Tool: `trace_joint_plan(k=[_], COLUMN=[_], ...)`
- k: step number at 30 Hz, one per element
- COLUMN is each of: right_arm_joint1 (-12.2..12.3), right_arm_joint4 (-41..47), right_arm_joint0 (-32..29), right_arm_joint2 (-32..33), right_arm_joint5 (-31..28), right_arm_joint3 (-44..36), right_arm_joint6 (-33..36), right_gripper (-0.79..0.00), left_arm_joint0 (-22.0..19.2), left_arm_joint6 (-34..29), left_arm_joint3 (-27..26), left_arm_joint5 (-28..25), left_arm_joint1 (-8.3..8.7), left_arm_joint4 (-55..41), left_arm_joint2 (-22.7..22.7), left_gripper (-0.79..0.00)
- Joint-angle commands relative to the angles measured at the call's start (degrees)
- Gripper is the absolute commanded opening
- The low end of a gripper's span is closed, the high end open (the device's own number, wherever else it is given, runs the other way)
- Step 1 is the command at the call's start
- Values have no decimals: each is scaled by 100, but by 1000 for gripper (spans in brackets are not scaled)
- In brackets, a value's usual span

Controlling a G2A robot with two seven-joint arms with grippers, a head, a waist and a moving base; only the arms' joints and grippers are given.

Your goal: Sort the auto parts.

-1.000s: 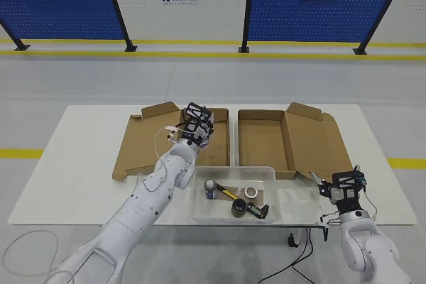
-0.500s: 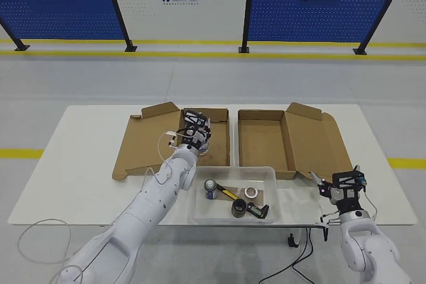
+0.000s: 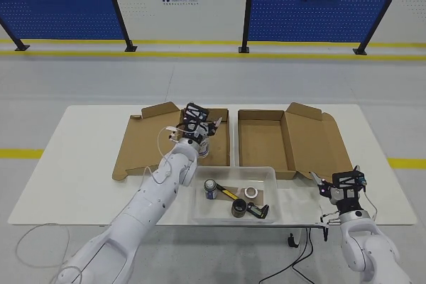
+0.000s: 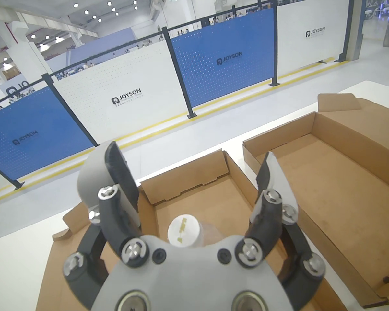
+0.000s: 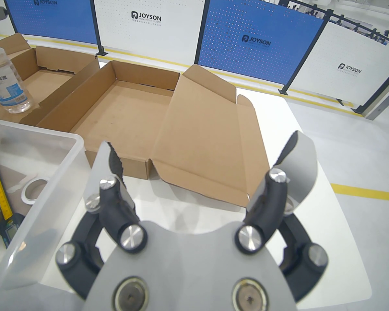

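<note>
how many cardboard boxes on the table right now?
2. One box holds the upright bottle, beneath the left gripper. The other box sits beside it, on the side of the right gripper. Both have their flaps open. None seems hidden.

The left gripper (image 4: 190,160) is now at about the same height as half a second ago, over the left cardboard box (image 3: 145,145). Its fingers (image 4: 118,176) are now spread wide, where before they were closed around the bottle (image 5: 6,79), and they no longer touch it. The bottle now stands upright alone on the box floor, its white cap just under the gripper, and more of it shows in the top view.
</note>
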Motion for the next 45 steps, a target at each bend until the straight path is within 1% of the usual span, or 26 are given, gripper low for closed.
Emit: trace_joint_plan(k=[1,4,6,9,11,14,17,21,25,30,33,39,41,43,45], right_arm_joint1=[0,0,0,0,0,0,0,0,0,0,0,0,0,0,0], right_arm_joint4=[0,0,0,0,0,0,0,0,0,0,0,0,0,0,0], right_arm_joint0=[0,0,0,0,0,0,0,0,0,0,0,0,0,0,0], right_arm_joint2=[0,0,0,0,0,0,0,0,0,0,0,0,0,0,0], right_arm_joint5=[0,0,0,0,0,0,0,0,0,0,0,0,0,0,0], right_arm_joint3=[0,0,0,0,0,0,0,0,0,0,0,0,0,0,0], right_arm_joint6=[0,0,0,0,0,0,0,0,0,0,0,0,0,0,0], right_gripper=[0,0,0,0,0,0,0,0,0,0,0,0,0,0,0], left_arm_joint0=[233,702,1098,1751,2105,2577,2920,3280,3432,3459,3430,3381,3350,3321,3294], left_arm_joint6=[-247,-942,-1544,-2664,-3257,-4008,-4510,-4879,-4842,-4714,-4634,-4375,-4332,-4319,-4317], left_arm_joint3=[-566,-1608,-2453,-3681,-4366,-5040,-5462,-5680,-5546,-5233,-5034,-4683,-4596,-4537,-4491], left_arm_joint5=[-160,-630,-964,-1613,-2000,-2545,-2972,-3367,-3427,-3353,-3318,-3207,-3181,-3167,-3156], left_arm_joint1=[115,332,479,646,740,824,884,942,970,971,971,967,962,961,958], left_arm_joint4=[113,382,479,175,210,-132,-328,-479,-261,-61,130,469,473,477,473], left_arm_joint2=[-226,-636,-992,-1503,-1755,-1973,-2051,-2042,-1964,-1776,-1655,-1469,-1433,-1409,-1379], left_gripper=[0,0,0,0,0,0,0,0,0,0,-52,-52,-95,-108,-200])
